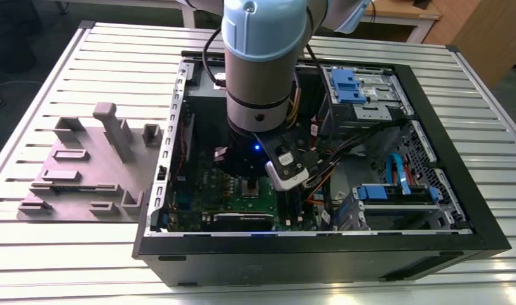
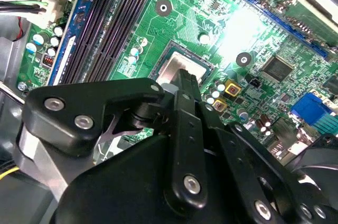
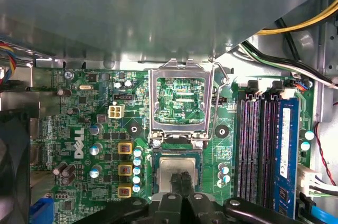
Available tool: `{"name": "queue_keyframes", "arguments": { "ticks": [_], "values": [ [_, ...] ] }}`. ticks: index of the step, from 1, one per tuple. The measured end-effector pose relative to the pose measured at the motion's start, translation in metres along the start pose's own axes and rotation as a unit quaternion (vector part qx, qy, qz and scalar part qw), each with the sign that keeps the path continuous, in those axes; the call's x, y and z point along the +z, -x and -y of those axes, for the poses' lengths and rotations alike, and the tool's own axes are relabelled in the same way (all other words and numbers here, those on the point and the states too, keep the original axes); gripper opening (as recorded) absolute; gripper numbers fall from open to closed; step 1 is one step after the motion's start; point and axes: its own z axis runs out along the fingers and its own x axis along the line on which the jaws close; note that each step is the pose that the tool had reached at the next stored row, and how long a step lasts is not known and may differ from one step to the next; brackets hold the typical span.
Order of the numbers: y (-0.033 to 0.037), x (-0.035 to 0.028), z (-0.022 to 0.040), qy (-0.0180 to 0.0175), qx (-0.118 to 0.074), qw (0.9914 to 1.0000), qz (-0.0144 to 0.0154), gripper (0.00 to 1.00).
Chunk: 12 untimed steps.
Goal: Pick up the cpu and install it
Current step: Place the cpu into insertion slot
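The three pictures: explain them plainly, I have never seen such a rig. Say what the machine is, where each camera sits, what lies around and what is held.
The machine is a robot arm with a gripper at its end. The exterior view comes from a camera off the arm: the arm reaches down into an open computer case lying on a slatted metal table, with a grey plastic tray on the exterior view's left. Both wrist views come from cameras riding on the arm and look at the green motherboard. There the metal socket frame stands flipped open, and the cpu lies flat in the socket under the gripper. Its fingers are together and hold nothing.
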Motion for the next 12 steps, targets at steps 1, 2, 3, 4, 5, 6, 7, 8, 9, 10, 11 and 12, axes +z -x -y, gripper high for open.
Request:
{"name": "queue_keyframes", "arguments": {
  "ticks": [1,2,3,4,5,6,7,8,9,10,11,12],
  "values": [
    [0.0,0.0,0.0,0.0,0.0,1.0,0.0,0.1],
    [0.0,0.0,0.0,0.0,0.0,1.0,0.0,0.1],
    [0.0,0.0,0.0,0.0,0.0,1.0,0.0,0.1],
    [0.0,0.0,0.0,0.0,0.0,1.0,0.0,0.1],
    [0.0,-0.0003,0.0,0.0,0.0,1.0,0.0,0.1],
    [0.0,-0.0011,0.0001,-0.0003,0.0,1.0,-0.0002,0.1],
    [0.0,-0.0017,0.0001,-0.0002,0.0,1.0,-0.0001,0.1],
    [0.0001,-0.002,0.0,-0.0001,0.0,1.0,0.0,0.1],
    [0.0001,-0.0028,0.0001,-0.0005,0.0,1.0,0.0,0.1],
    [0.0001,-0.0039,0.0001,-0.0005,0.0,1.0,0.0,0.1],
    [0.0002,-0.0052,0.0001,-0.0006,0.0,1.0,0.0,0.1],
    [0.0002,-0.0064,0.0001,-0.0006,0.0,1.0,0.0,0.1]
  ]
}}
